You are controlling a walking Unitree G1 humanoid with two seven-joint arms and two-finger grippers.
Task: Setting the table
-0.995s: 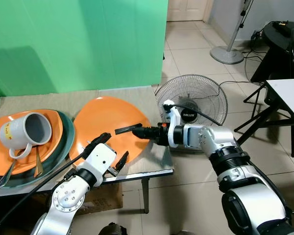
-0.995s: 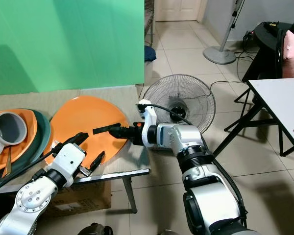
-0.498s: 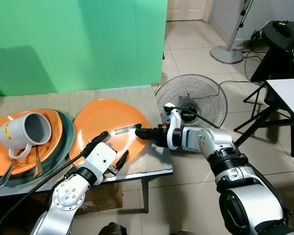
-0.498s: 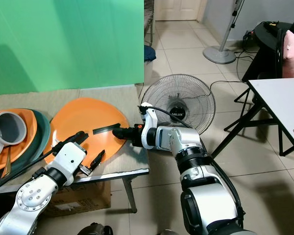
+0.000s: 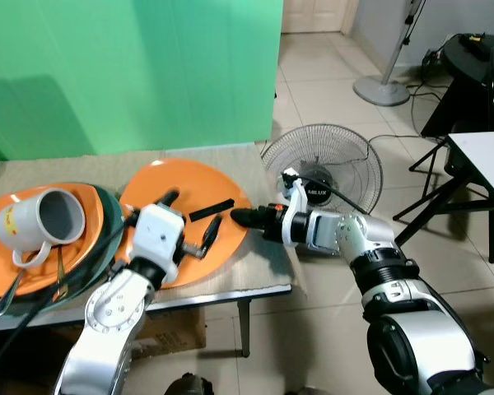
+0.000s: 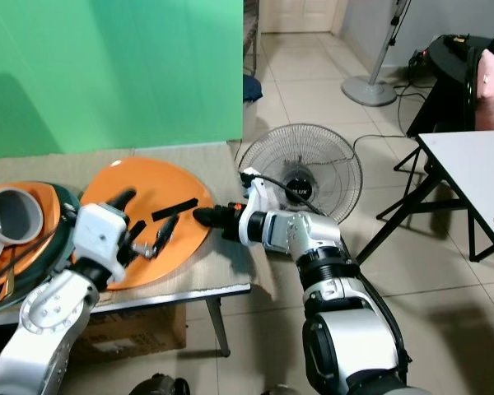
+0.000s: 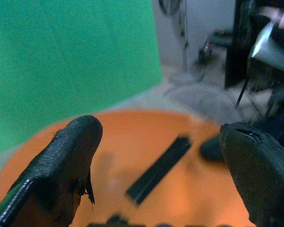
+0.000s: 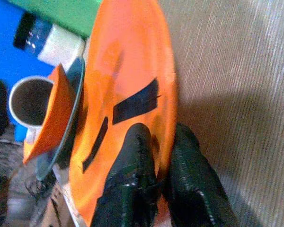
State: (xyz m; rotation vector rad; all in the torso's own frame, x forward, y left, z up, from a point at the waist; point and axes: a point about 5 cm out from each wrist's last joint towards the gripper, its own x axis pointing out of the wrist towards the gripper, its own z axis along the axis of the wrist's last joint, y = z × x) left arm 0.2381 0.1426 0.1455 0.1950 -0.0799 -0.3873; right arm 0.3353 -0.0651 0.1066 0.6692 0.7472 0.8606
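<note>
Plate lying near table right front corner. Its right rim pinched by right gripper, fingers closed on it. Left gripper held over plate's middle, fingers spread wide, nothing grasped. Plate reached from both sides.

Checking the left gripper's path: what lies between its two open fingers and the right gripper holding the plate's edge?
In the left wrist view, bare orange plate with one black strip between left gripper and right gripper.
</note>
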